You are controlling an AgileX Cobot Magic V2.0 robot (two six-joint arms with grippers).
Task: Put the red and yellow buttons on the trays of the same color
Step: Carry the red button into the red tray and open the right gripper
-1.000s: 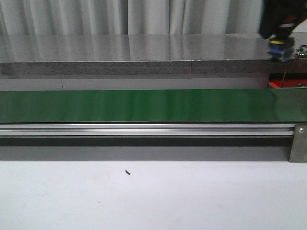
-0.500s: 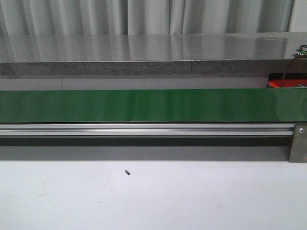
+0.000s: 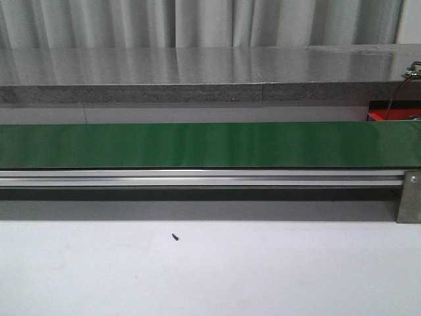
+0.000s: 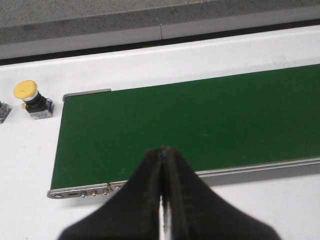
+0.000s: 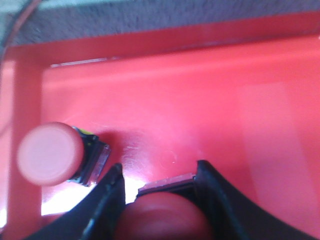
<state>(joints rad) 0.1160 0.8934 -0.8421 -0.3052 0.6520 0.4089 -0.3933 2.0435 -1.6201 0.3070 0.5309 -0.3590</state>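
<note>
Over the red tray (image 5: 200, 100), the right gripper (image 5: 160, 192) clamps a red button (image 5: 162, 217); another red button (image 5: 50, 152) sits inside the tray. The left gripper (image 4: 162, 200), pinched empty, hangs above the green belt (image 4: 200, 120), with a yellow button (image 4: 30, 95) just beyond the belt's end.

the left gripper (image 4: 162, 165) is hanging over the near edge of the green conveyor belt (image 4: 200, 120), its two dark fingers (image 4: 145, 185) pressing together with nothing between them. a yellow button (image 4: 31, 97) is standing upright on the white counter (image 4: 30, 160), just beside the belt's end and apart from it. a grey stone ledge (image 4: 100, 20) is running along the far side.
</note>
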